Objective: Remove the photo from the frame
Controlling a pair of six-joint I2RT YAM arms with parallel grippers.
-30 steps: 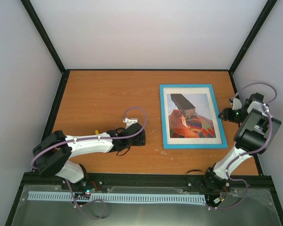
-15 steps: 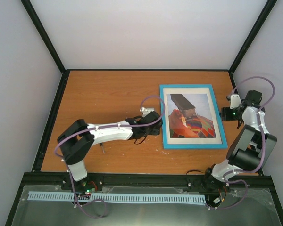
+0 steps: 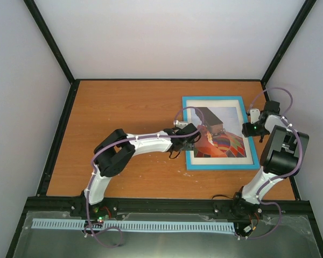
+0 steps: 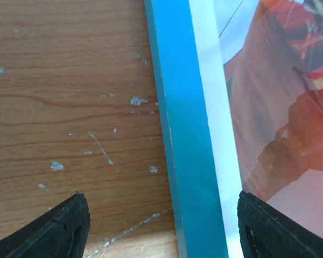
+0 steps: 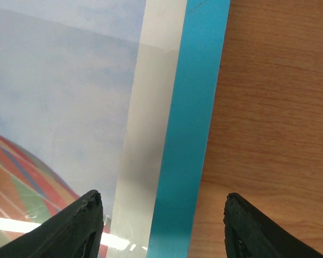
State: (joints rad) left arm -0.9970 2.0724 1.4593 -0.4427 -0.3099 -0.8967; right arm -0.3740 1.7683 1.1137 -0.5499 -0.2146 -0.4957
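Top external view showed the frame [image 3: 220, 164] lying flat and face up on the right half of the wooden table [image 3: 124, 113], with the photo [image 3: 218, 137] inside its light-blue border. The left gripper [image 3: 191, 137] was at the frame's left edge and the right gripper [image 3: 246, 129] at its right edge. Both wrist views showed the jaws standing well apart and holding nothing (each pair straddled the blue border, one finger over the wood, the other over the print). Whether the fingertips touched the surface, I could not tell.
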